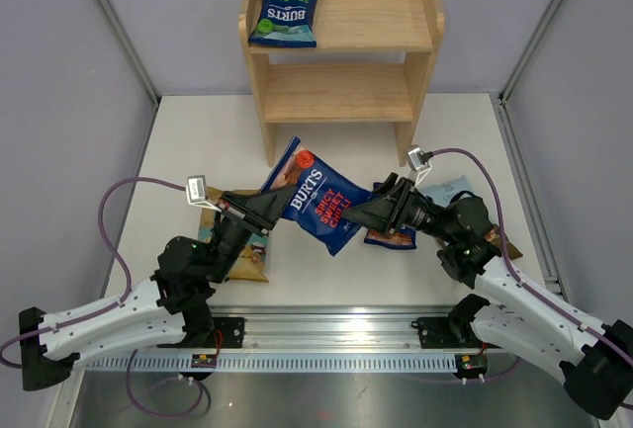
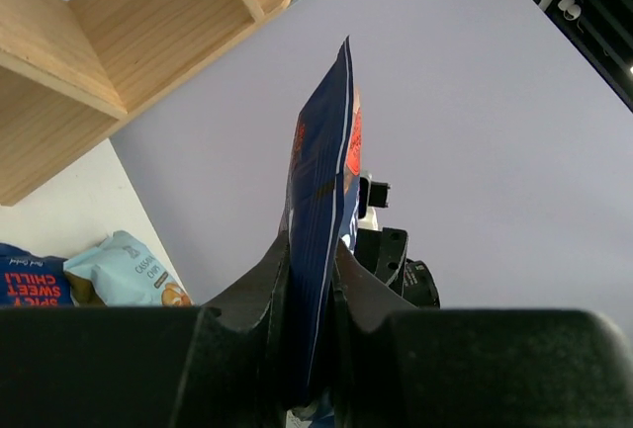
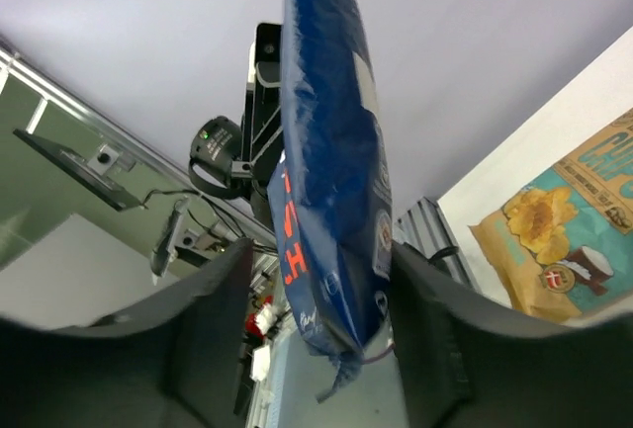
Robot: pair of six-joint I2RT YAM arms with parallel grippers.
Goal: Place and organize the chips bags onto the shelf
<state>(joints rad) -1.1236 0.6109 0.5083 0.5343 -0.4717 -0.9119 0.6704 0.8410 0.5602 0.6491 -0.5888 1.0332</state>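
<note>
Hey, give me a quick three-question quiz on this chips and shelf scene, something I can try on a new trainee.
1. True or false: a green-lettered Burts bag lies on the top tier of the shelf.
2. Which claw is clamped on the raised red-lettered Burts bag? A) left B) right C) both
3. Fill in: the tan bag lies on the table beneath the ___ arm.
Key: 1 true; 2 A, the left claw pinches it while the right claw stands open; 3 left.
</note>
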